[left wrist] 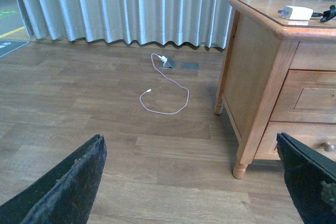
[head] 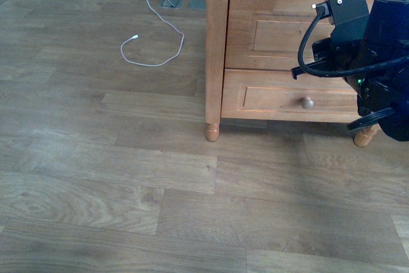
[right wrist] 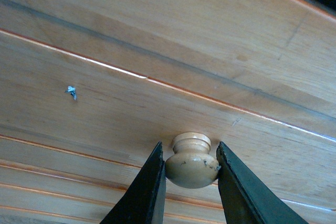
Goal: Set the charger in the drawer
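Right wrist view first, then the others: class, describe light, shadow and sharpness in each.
Right wrist view: knob sharp, bright glints streak the drawer. Front view: dim, bluish, shadow on the floor under the cabinet. Left wrist view: brighter, fingers dark.

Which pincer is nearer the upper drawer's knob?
Right. The right pincer grips the round pale wooden knob from both sides; the left pincer hangs open over the wood-plank floor, away from the light-wood cabinet.

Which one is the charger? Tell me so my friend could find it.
Start at the wooden cabinet beside the grey curtain. On its top lies the charger, a small white block. Unlike the thin white cable on the floor, it sits up high beside a black cable.
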